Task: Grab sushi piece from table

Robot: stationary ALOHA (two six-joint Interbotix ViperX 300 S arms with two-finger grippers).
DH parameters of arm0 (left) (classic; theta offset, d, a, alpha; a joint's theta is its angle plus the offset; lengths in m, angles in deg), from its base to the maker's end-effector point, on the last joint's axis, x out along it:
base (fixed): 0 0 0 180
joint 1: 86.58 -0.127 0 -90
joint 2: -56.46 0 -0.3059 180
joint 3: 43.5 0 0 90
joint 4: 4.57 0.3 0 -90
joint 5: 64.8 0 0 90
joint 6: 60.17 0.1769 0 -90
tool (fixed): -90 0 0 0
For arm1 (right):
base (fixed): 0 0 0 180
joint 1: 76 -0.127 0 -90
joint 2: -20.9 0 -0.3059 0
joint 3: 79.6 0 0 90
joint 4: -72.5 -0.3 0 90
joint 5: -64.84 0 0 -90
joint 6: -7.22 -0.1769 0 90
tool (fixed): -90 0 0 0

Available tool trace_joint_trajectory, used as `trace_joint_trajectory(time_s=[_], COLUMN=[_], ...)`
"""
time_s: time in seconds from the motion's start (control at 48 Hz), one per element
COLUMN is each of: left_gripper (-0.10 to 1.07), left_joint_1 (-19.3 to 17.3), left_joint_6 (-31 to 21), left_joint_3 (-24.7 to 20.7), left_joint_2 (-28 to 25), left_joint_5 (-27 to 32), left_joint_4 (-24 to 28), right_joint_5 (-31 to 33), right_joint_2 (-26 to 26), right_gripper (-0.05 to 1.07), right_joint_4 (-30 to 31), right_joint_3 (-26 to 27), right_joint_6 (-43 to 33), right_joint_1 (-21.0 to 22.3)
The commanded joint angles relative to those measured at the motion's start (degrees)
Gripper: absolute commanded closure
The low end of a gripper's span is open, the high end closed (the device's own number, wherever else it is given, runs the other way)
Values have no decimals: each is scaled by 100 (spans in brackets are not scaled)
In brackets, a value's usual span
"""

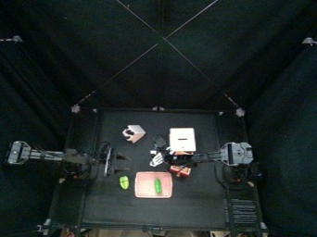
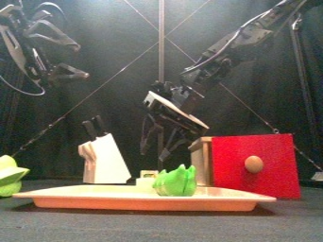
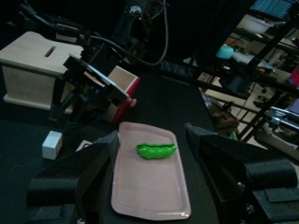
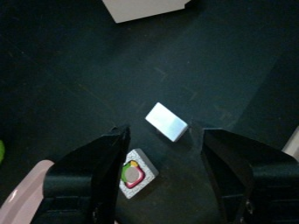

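Note:
The sushi piece [image 4: 132, 172], a small white square with a green and pink centre, lies flat on the black table [image 4: 70, 79]. In the right wrist view it sits just below and between the jaws of my right gripper [image 4: 167, 144], which stands open above it without touching. A white block [image 4: 167, 121] lies close beside the sushi. In the front view the right gripper [image 2: 161, 142] hangs low behind the pink tray [image 2: 76, 197]. My left gripper [image 3: 152, 166] is open and empty, raised to the left of the tray.
On the pink tray [image 3: 140, 188] lies a green pea pod [image 3: 156, 150]. A white knife block [image 2: 105, 158], a red box with a wooden knob [image 2: 252, 165] and a pale wooden box [image 1: 183, 139] stand around the right gripper. Another green item [image 2: 10, 176] sits at the left.

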Motion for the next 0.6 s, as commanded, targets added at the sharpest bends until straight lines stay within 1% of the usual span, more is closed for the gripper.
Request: trace_joint_trajectory(time_s=[0.0,0.333,0.583], left_gripper=[3,3,3], left_joint_1=[-18,-26,-26], left_joint_6=[9,9,9], left_joint_3=[-70,-70,-70], left_joint_2=[-18,-18,-18], left_joint_5=[-26,-26,-26], left_joint_4=[-9,-9,-9], right_joint_5=[-18,-9,44], right_joint_2=[62,-237,-352], right_gripper=[13,13,13], right_joint_4=[62,88,62], right_joint_3=[158,272,272], right_joint_6=[-18,-18,-18], right_joint_1=[70,141,202])
